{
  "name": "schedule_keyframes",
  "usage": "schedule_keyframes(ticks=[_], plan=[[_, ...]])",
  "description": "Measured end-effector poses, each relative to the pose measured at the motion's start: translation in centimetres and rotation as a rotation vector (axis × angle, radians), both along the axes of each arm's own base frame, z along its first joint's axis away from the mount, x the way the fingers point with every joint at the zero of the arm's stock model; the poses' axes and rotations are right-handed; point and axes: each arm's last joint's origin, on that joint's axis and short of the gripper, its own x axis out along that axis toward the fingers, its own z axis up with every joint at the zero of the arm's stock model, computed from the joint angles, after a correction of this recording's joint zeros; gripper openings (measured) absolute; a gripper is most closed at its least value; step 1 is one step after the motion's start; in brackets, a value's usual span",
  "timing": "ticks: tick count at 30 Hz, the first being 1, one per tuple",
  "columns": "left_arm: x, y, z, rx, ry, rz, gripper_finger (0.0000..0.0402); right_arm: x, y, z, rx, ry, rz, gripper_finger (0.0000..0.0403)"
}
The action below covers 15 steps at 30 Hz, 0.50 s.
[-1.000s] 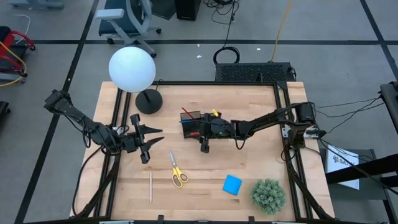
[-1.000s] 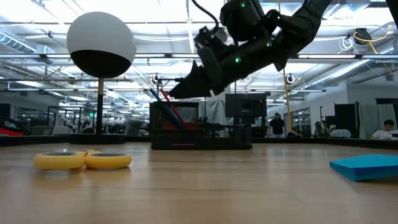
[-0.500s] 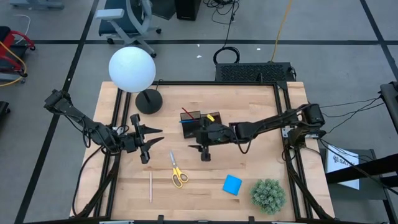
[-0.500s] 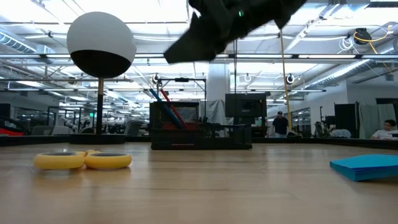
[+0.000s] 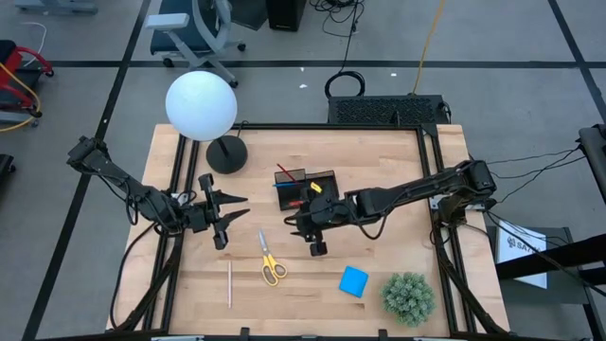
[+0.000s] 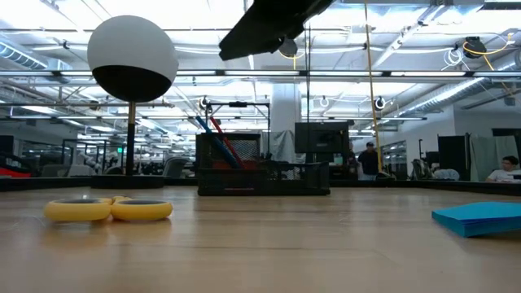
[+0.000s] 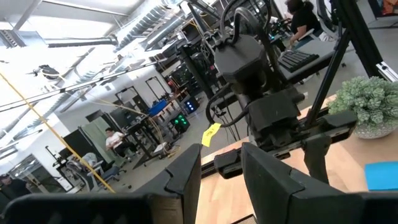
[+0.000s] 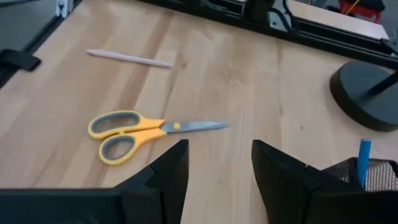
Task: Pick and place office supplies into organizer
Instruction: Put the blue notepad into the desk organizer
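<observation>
The black organizer (image 5: 305,188) stands mid-table with red and blue pens upright in it; it also shows in the low view (image 6: 260,167). Yellow-handled scissors (image 5: 271,260) (image 8: 149,130) lie flat on the wood, and a pale pencil (image 5: 229,282) (image 8: 129,58) lies nearer the left edge. A blue notepad (image 5: 353,281) (image 6: 480,218) rests flat to the right. My right gripper (image 5: 307,235) (image 8: 217,180) hovers open between the organizer and the scissors, holding nothing. My left gripper (image 5: 231,216) (image 7: 221,180) waits open at the table's left.
A lamp with a white globe (image 5: 201,104) and round black base (image 5: 226,153) stands at the far left. A green spiky plant ball (image 5: 409,296) sits at the near right corner. Bare wood lies between the scissors and the notepad. People show in the room behind.
My right gripper has drawn back from over the organizer, moving toward the table's near edge, and has risen out of the top of the low view. Nothing on the table has moved.
</observation>
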Motion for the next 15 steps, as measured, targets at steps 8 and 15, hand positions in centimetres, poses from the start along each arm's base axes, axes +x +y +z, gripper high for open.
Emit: schedule_keyframes(ticks=[8, 15], plan=[[0.00, 0.00, 0.00, 0.000, 0.000, 0.000, 0.0124, -0.06, 0.35, 0.19, 0.050, 0.020, 0.057, 0.0166], [0.00, 0.00, 0.01, -0.001, -0.001, 0.000, 0.0124, -0.21, 0.37, -0.01, 0.067, 0.049, 0.061, 0.0166]])
